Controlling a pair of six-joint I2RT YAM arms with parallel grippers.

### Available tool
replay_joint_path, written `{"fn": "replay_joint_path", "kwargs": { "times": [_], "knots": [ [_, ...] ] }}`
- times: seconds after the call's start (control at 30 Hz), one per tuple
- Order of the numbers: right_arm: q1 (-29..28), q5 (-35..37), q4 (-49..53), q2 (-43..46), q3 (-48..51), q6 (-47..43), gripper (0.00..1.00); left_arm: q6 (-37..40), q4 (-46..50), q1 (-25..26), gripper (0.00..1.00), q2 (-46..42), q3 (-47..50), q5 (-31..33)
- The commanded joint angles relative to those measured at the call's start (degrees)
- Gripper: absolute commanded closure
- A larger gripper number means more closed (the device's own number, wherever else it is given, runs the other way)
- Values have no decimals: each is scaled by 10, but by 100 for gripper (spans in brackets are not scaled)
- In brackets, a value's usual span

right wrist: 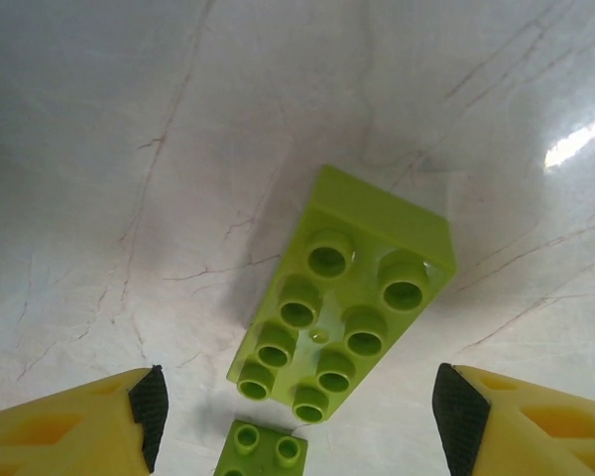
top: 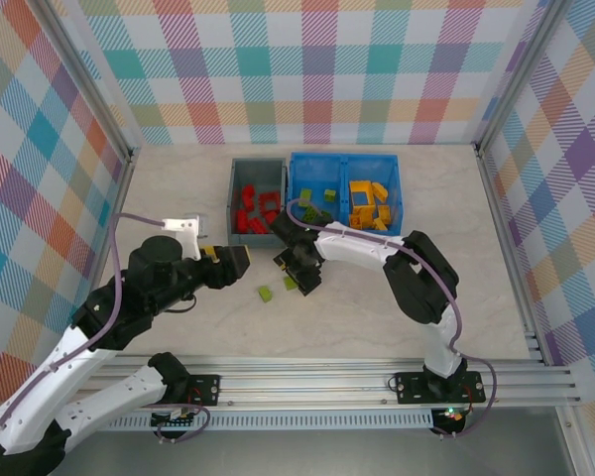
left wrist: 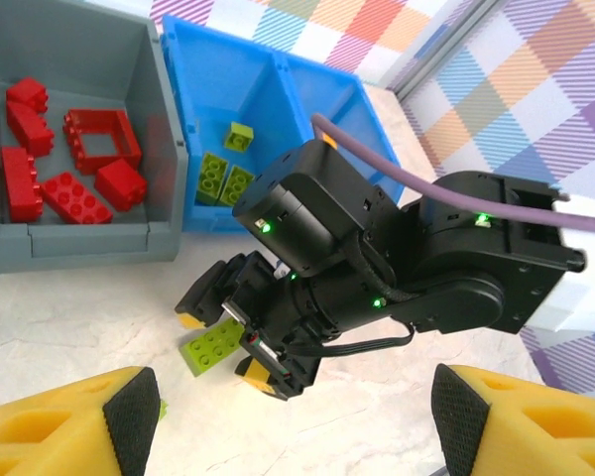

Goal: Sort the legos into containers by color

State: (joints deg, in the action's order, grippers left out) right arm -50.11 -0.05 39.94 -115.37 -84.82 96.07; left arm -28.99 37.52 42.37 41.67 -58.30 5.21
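The right gripper (right wrist: 296, 412) has its yellow fingers (right wrist: 79, 426), tipped with black pads, closest to the right wrist camera. They are spread wide with nothing clamped. Between and below them a lime green brick (right wrist: 342, 297), two studs by four, lies flat on the pale marbled table (right wrist: 129, 149), touching neither finger. A second green piece (right wrist: 261, 451) just beside its near end is cut off by the frame edge, so its shape is hard to tell.

From above, this gripper hangs low over the table just in front of the bins, with another green brick (top: 266, 294) loose nearby. The left gripper (left wrist: 288, 426) is also wide open and empty, pointing toward the right one from near the grey bin (top: 258, 163). In the grey bin lie red bricks (top: 256, 208). The blue bin (top: 345, 156) holds green bricks (top: 304, 196) in its left compartment and yellow-orange bricks (top: 370, 208) in its right.
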Motion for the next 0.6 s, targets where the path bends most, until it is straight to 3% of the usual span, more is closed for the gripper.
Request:
{"fn": "replay_joint_path", "kwargs": {
  "times": [0.0, 0.3, 0.43, 0.57],
  "knots": [
    [1, -10, 14, -9, -2, 47, 30, -2, -6, 6, 25, 8, 0, 3],
    [7, -18, 14, -47, -23, 56, 42, 4, -2, 6, 26, 17, -9, -9],
    [7, -16, 11, -50, -23, 55, 55, 5, 1, 6, 26, 14, -10, -7],
    [3, 7, 18, -29, -21, 34, 62, 5, -5, 6, 26, 16, -8, -9]
  ]
}}
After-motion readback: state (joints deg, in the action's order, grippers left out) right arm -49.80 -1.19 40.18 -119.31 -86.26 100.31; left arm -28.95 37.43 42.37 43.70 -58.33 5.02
